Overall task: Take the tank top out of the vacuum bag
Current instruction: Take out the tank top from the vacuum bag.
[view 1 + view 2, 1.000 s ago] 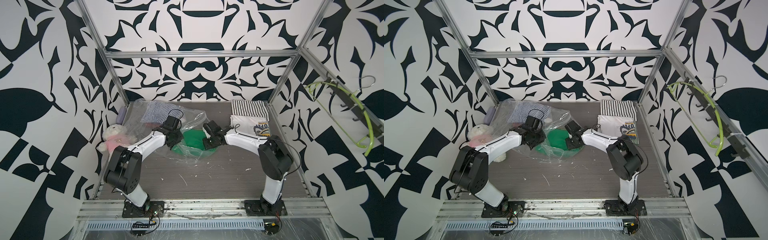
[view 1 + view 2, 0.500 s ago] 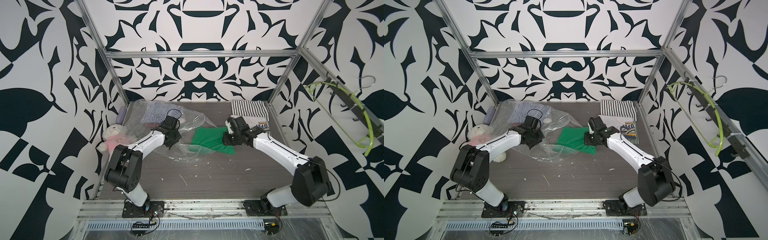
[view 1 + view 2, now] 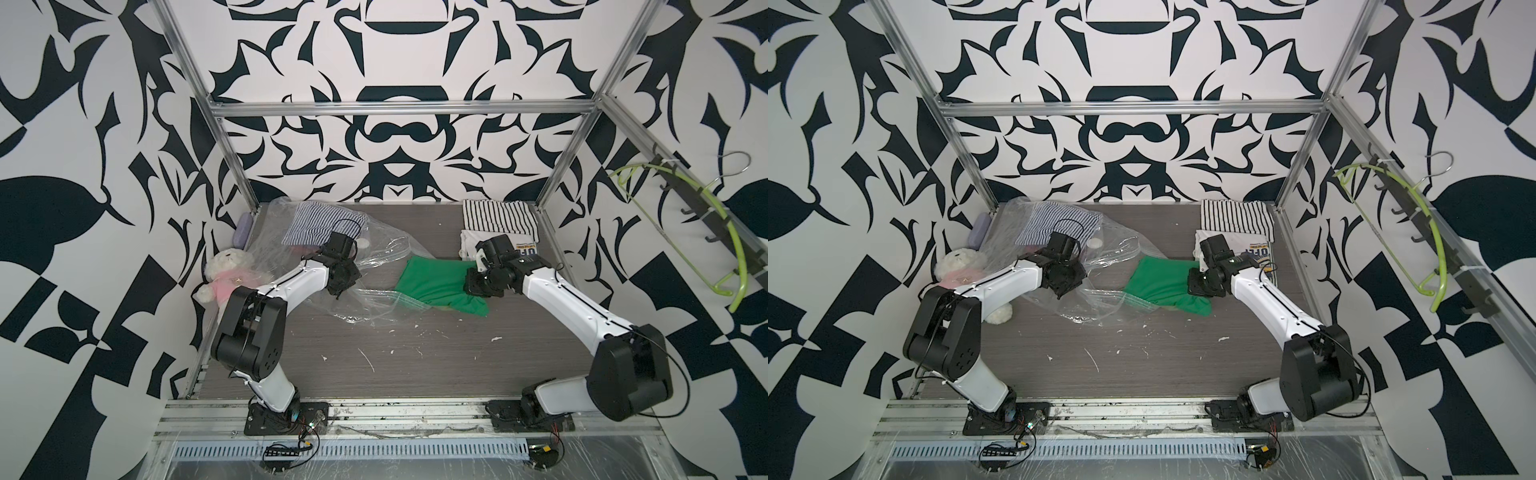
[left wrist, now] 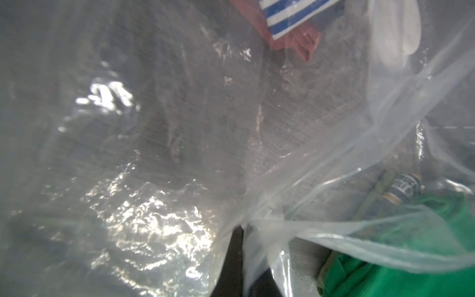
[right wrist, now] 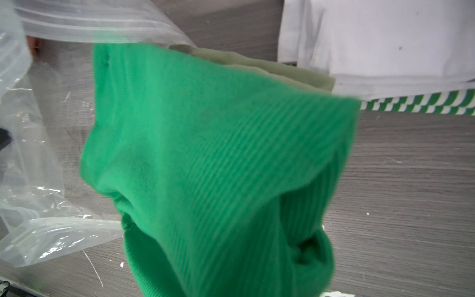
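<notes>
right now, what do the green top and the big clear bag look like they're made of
The green ribbed fabric tank top: a knit cloth, perhaps cotton or a blend, matte; fine parallel ribs and soft folds show. The large clear crinkly plastic vacuum bag: thin glossy plastic film; see-through, creased, with bright glints.

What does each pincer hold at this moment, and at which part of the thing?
The left pincer pinches a gathered fold of the vacuum bag. The right pincer grips the green tank top at its end away from the bag.
</notes>
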